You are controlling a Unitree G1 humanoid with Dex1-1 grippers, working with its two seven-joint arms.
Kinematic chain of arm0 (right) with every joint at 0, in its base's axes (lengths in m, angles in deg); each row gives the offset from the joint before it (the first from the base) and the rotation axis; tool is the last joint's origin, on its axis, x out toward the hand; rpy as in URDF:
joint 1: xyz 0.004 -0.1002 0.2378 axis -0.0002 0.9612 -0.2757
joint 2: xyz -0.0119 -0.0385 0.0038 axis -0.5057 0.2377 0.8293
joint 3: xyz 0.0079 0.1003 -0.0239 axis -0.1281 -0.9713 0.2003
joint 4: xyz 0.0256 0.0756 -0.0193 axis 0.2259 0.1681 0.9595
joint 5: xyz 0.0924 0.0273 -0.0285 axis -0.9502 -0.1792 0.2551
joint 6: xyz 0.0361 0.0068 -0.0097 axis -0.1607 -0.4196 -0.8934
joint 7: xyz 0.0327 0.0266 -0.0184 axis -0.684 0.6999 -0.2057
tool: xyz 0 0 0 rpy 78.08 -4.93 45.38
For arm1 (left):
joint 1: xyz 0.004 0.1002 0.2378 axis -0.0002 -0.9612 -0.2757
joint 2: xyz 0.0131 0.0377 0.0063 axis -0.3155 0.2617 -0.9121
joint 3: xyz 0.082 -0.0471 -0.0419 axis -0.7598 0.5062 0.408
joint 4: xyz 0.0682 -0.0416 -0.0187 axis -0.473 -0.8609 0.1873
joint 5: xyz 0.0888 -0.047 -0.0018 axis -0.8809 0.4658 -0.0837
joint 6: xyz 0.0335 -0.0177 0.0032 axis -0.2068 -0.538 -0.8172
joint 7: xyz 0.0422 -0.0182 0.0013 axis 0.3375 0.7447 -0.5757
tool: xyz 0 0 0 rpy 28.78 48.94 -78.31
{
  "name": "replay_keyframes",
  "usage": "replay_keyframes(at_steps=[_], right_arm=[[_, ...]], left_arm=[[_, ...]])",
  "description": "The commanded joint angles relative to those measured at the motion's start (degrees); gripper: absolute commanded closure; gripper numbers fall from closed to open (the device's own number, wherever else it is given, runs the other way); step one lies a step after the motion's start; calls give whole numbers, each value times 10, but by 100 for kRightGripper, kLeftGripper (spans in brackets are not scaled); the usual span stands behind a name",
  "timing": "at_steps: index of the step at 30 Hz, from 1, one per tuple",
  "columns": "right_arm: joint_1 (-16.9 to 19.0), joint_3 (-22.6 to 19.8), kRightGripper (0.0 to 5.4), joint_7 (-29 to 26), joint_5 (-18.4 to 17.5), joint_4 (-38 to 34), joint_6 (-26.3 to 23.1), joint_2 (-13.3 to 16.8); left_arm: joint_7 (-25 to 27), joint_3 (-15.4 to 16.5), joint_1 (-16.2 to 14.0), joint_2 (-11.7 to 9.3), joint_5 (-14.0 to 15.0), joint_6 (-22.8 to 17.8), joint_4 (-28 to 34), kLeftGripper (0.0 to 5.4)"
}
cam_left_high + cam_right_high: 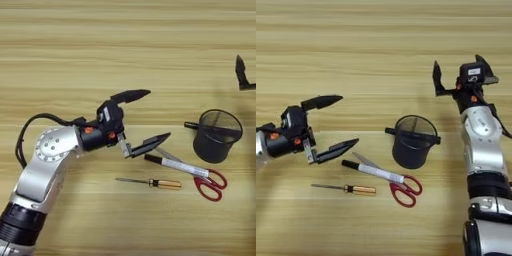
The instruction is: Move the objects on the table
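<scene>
One cup (412,142), scissors (401,189), marker (372,171), screwdriver (351,189); two tools, fingers spread.

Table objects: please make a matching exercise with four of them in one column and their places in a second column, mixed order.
1. pen cup
2. screwdriver
3. scissors
4. left gripper

a. lying nearest the robot
b. open, just left of the marker's black cap
c. standing right of the other things, a pen across its rim
d. lying under the marker

Pairs: 1-c, 2-a, 3-d, 4-b
</scene>
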Motion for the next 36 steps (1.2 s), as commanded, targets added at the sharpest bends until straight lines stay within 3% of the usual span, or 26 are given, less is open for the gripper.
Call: replay_keyframes(at_steps=[1, 9, 14, 23, 33, 36], right_arm=[[-11, 3, 4, 19, 14, 22, 23, -6], [-8, 9, 4, 18, 15, 31, 35, -10], [-7, 12, 4, 16, 14, 28, 35, -10], [-3, 7, 4, 16, 10, 16, 33, -5], [0, -1, 4, 17, 10, 8, 31, 1], [0, -1, 0, 15, 10, 8, 31, 0]], left_arm=[[44, -23, -14, -35, -6, -11, -1, 0], [134, -56, -17, -99, -10, -22, -6, 0], [164, -74, -3, -113, -21, -29, -27, 0], [165, -126, 52, -82, -93, -11, -121, 0], [177, -145, 69, -61, -110, -11, -158, 0], [178, -149, 67, -59, -113, -10, -160, 42]])
